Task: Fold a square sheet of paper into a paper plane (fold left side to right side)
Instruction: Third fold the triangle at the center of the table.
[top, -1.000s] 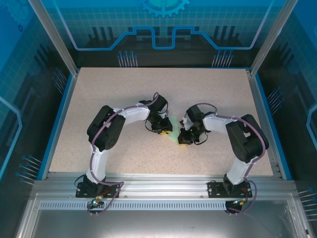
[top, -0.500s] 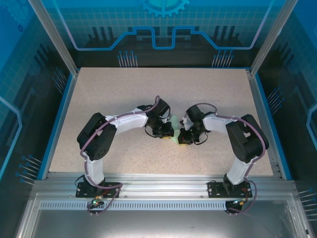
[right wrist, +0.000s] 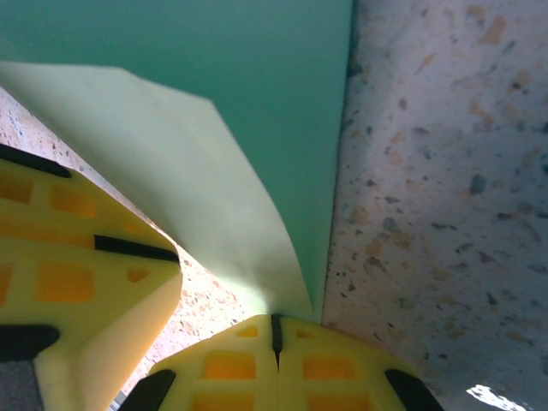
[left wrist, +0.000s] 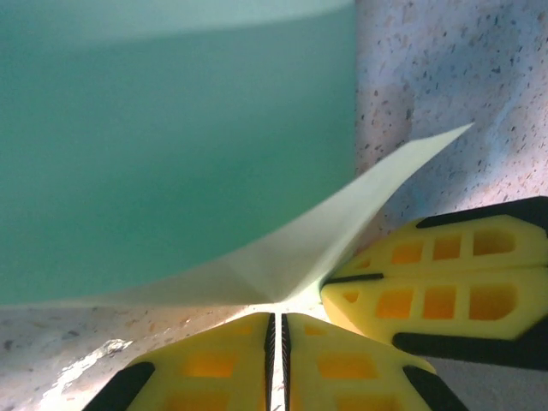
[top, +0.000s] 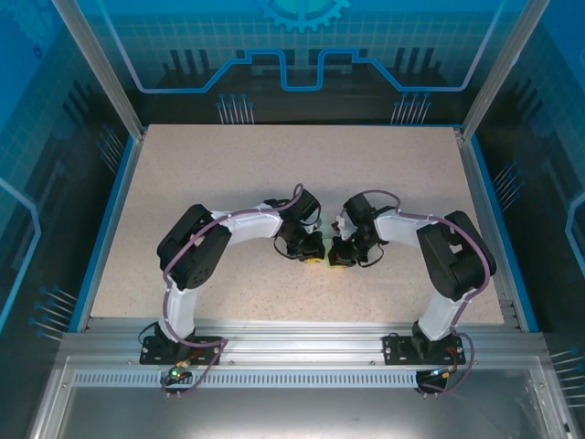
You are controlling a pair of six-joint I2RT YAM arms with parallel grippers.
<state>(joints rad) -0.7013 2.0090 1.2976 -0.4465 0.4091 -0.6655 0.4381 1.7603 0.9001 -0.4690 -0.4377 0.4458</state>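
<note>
The speckled table [top: 183, 183] carries both arms, each bent at the elbow and reaching inward. The left arm [top: 196, 242] is raised from its base to an elbow well left of centre, and its forearm is turned to the right. The right arm [top: 452, 251] is set as a mirror of it, with the forearm turned to the left. The left gripper [top: 313, 257] and the right gripper [top: 336, 262] are brought just beside each other near the table's centre, tips pointed down.

The square sheet of paper [left wrist: 171, 145] is located between the two grippers. One part is lifted and curved over. The left jaws are slightly open at this lifted edge. The right jaws are pressed together, tips at the sheet's corner; whether paper is pinched there cannot be told.
</note>
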